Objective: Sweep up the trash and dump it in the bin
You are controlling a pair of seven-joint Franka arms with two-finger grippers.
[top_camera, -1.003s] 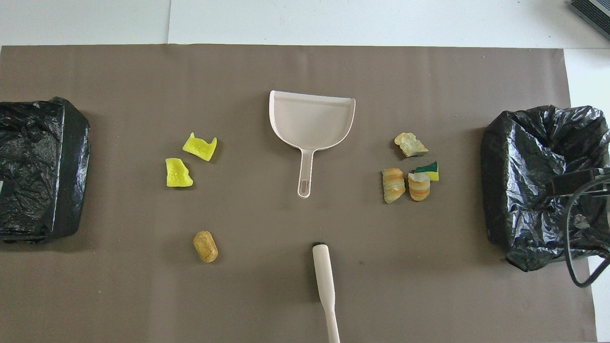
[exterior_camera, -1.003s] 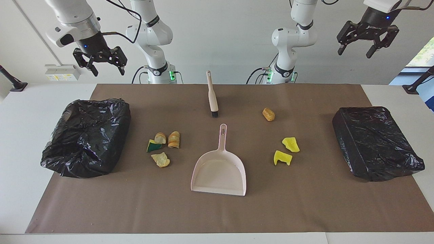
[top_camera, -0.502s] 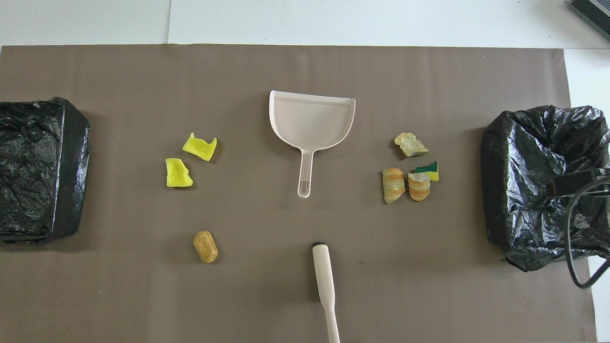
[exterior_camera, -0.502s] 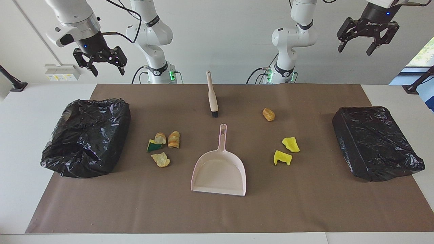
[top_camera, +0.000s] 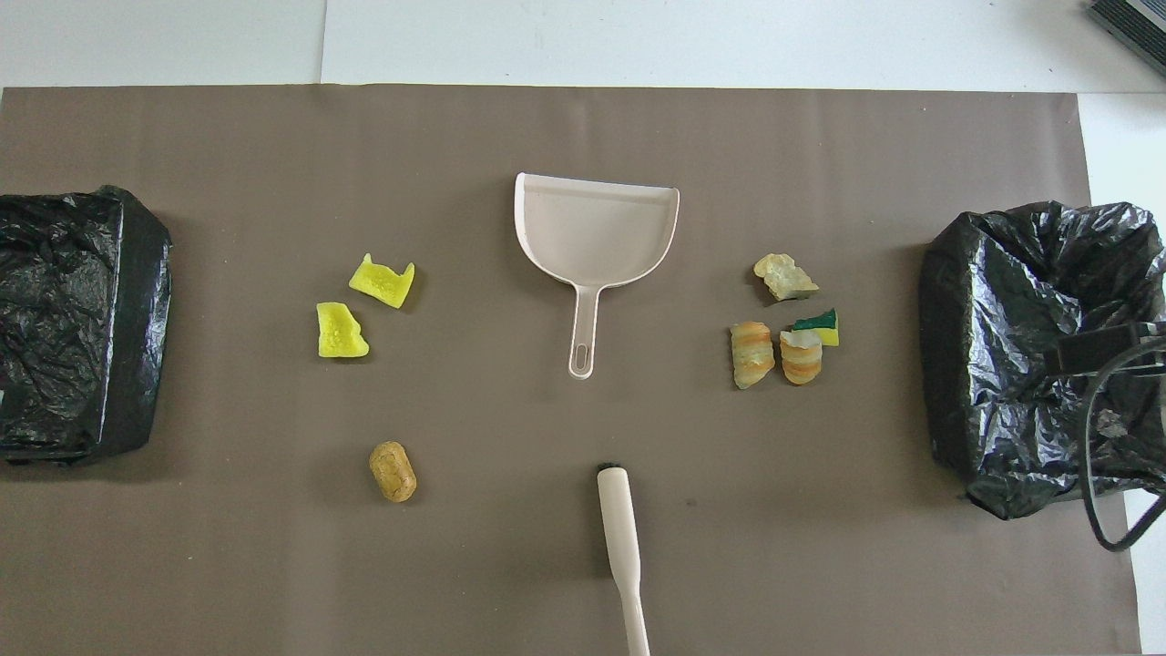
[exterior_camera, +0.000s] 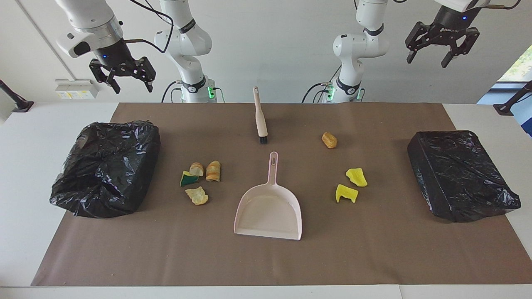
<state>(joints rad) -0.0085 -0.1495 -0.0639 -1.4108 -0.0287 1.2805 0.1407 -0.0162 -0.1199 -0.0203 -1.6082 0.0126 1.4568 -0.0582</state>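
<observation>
Brown mat (exterior_camera: 374,249), 7 trash scraps (exterior_camera: 196,195), both grippers raised, jaws open

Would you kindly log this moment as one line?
stage: not started | left gripper: open, raised | right gripper: open, raised | brush: untouched | dustpan: empty | trash: on mat

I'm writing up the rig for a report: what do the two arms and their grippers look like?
Both arms are glossy white with rounded joints, black bands and green lights at the bases. Black cables run along them. The left gripper and right gripper are black, two-fingered linkage types on silver-and-black wrists, each with a small blue light.
</observation>
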